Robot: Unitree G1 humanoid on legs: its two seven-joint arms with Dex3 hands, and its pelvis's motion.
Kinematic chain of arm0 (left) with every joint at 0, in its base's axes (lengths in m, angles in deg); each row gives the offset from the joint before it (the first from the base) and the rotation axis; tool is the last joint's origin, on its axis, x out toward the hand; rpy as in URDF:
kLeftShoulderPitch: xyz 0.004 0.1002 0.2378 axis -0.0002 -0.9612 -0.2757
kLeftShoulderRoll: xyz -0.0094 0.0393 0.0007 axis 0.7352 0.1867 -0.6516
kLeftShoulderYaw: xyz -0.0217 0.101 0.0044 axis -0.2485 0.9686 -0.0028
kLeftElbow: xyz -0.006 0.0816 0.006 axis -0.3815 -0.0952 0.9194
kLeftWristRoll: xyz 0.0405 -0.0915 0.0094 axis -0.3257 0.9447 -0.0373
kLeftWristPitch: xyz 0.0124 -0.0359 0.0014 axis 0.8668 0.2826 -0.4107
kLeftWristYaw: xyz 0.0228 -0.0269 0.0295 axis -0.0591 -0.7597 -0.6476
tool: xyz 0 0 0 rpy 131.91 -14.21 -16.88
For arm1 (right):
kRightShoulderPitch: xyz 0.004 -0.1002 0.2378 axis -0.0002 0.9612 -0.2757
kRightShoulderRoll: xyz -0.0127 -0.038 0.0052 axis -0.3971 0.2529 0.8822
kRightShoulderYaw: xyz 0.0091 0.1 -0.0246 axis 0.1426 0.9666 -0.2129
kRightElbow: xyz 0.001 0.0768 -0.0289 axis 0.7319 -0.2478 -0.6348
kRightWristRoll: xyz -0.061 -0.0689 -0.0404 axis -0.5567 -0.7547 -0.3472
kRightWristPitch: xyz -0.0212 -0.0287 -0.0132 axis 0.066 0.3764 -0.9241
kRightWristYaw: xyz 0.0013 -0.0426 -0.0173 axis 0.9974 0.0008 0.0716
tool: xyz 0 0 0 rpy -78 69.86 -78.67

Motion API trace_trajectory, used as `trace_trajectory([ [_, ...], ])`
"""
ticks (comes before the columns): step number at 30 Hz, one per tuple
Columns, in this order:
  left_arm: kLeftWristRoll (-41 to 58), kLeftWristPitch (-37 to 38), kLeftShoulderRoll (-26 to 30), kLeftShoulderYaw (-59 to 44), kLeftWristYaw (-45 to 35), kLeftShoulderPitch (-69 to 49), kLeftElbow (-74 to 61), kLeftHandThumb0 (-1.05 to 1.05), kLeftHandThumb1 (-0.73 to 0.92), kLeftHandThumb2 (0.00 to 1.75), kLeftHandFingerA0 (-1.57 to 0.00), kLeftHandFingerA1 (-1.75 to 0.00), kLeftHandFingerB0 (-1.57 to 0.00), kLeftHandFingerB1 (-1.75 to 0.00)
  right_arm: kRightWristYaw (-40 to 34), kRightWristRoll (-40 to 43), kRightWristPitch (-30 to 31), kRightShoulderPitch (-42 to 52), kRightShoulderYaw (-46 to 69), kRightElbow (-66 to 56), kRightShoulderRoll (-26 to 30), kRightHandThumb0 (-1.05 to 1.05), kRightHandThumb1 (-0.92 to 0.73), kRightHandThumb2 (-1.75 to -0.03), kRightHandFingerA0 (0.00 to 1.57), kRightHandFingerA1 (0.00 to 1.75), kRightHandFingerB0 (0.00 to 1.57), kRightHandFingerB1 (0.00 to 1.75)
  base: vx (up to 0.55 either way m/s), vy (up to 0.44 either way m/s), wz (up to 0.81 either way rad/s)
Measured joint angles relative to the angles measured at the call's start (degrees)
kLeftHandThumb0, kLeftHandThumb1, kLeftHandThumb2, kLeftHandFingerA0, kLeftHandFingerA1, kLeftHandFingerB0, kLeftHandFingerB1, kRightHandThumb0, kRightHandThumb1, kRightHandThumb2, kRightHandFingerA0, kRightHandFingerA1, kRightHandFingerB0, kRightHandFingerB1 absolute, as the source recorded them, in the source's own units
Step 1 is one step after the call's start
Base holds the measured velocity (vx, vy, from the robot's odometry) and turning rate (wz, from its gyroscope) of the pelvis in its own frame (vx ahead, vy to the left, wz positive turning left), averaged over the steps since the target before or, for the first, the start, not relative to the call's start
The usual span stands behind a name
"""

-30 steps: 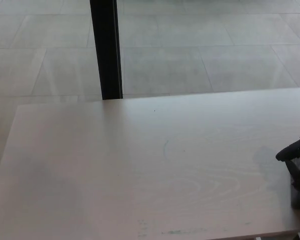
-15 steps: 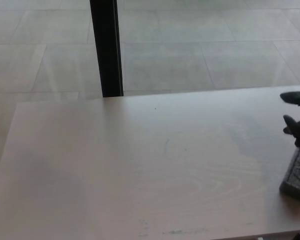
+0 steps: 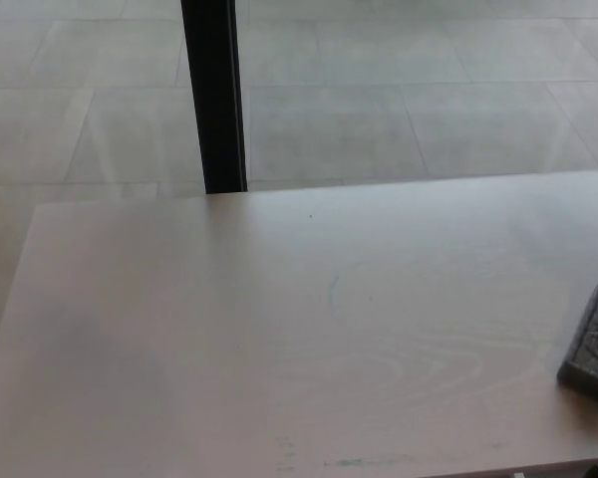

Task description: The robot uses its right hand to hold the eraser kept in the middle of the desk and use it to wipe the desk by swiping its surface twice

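A dark grey eraser (image 3: 592, 344) lies flat on the pale wooden desk (image 3: 279, 329) near its right edge, partly cut off by the picture's border. Nothing touches it. Neither of my hands shows in the head view.
A black vertical post (image 3: 214, 95) stands behind the desk's far edge, left of centre. Grey floor tiles (image 3: 399, 90) lie beyond. Faint marks (image 3: 331, 292) show on the desk's middle and near its front edge (image 3: 359, 462).
My right hand let go of the eraser, rose to the right and left the picture. The eraser stays on the desk at the right edge.
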Motion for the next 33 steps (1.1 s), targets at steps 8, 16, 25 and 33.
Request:
trace_trajectory([
  [8,-0.02,0.0,0.0,0.02,0.0,-0.46,-0.42,-0.49,0.47,0.95,-0.65,-0.88,-0.44,-0.69,-0.32,3.2,2.49,8.64,15.47,0.06,3.58,-0.89,-0.53,-1.04,1.17,0.79,0.86,0.75,0.0,0.0,0.0],
  [16,0.01,0.0,0.0,0.0,0.01,-0.43,-0.35,-0.51,0.67,0.6,-0.58,-0.93,-0.46,-0.66,-3.14,6.11,3.07,19.65,30.0,2.3,1.62,-0.86,-0.73,-0.61,1.08,0.9,0.65,1.04,0.0,0.0,0.0],
  [25,0.07,0.0,-0.02,-0.09,0.06,-0.62,-0.94,-0.52,0.68,0.61,-0.59,-0.97,-0.48,-0.68,-10.4,9.77,2.1,29.34,39.62,11.57,-10.33,-0.81,-0.66,-0.66,0.76,1.14,0.47,1.14,0.0,0.0,0.0],
  [33,0.07,0.0,-0.01,-0.1,0.08,-0.36,-0.17,-0.5,0.47,0.94,-0.66,-0.89,-0.43,-0.69,-15.14,14.55,0.76,31.64,39.34,15.96,-16.57,-0.72,-0.63,-0.67,0.59,1.2,0.42,1.08,0.0,0.0,0.0],
])
